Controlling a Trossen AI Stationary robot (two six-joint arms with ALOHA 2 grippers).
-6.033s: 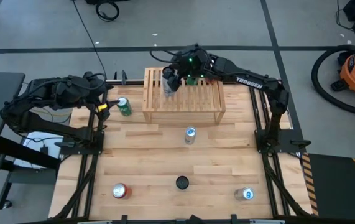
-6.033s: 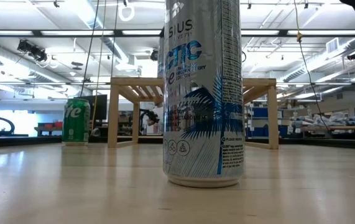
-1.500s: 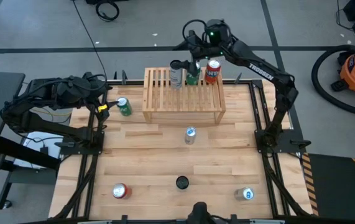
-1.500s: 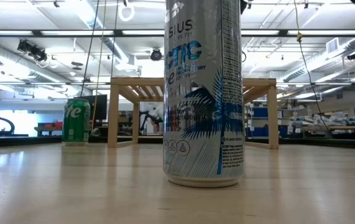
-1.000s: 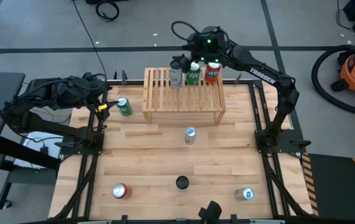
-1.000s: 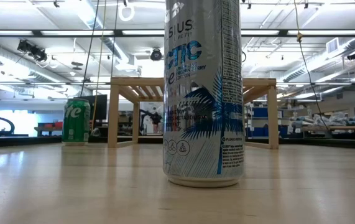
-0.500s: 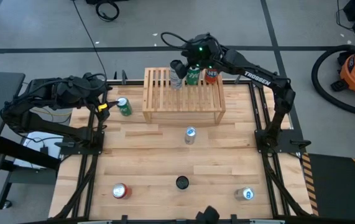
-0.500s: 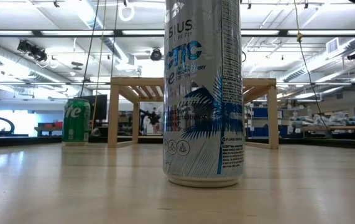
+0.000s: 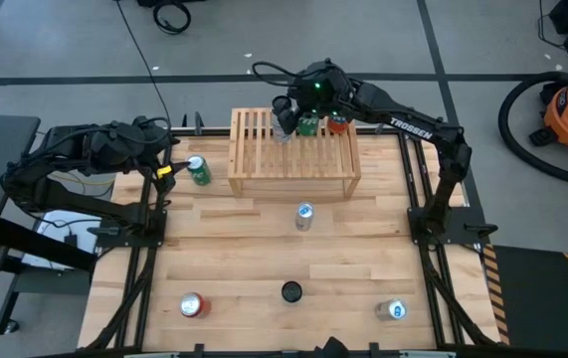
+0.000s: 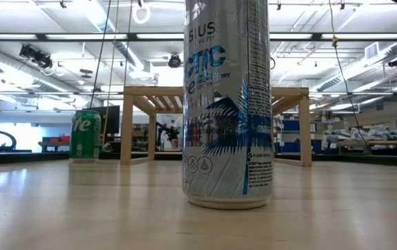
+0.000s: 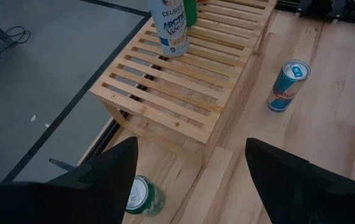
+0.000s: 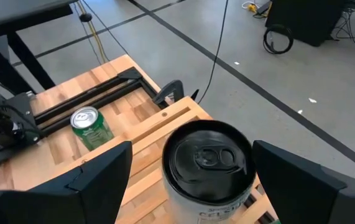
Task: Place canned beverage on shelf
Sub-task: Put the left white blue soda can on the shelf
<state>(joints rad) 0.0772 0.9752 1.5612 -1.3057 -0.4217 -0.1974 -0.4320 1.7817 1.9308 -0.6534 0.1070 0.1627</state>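
The light-wood shelf point(image 9: 293, 157) stands at the table's far middle. Three cans stand upright on its slatted top: a white can with a black top point(image 9: 282, 123), a green one point(image 9: 308, 125) and a red one point(image 9: 338, 123). My right gripper point(image 9: 288, 107) hovers open over the far edge of the shelf. In the right wrist view the white can point(image 12: 209, 168) stands between its spread fingers point(image 12: 96, 180), untouched. My left gripper point(image 9: 164, 161) waits open at the table's far left, above a green can point(image 11: 143, 196) standing on the table.
Loose cans stand on the table: a green one point(image 9: 198, 171) left of the shelf, a blue one point(image 9: 304, 216) in front of it, and a red one point(image 9: 192, 305), a black-topped one point(image 9: 291, 291) and a blue one point(image 9: 395, 310) near the front edge.
My right gripper has shifted only a little over the shelf. It now hangs over the white can. The cans on the shelf have stayed in place.
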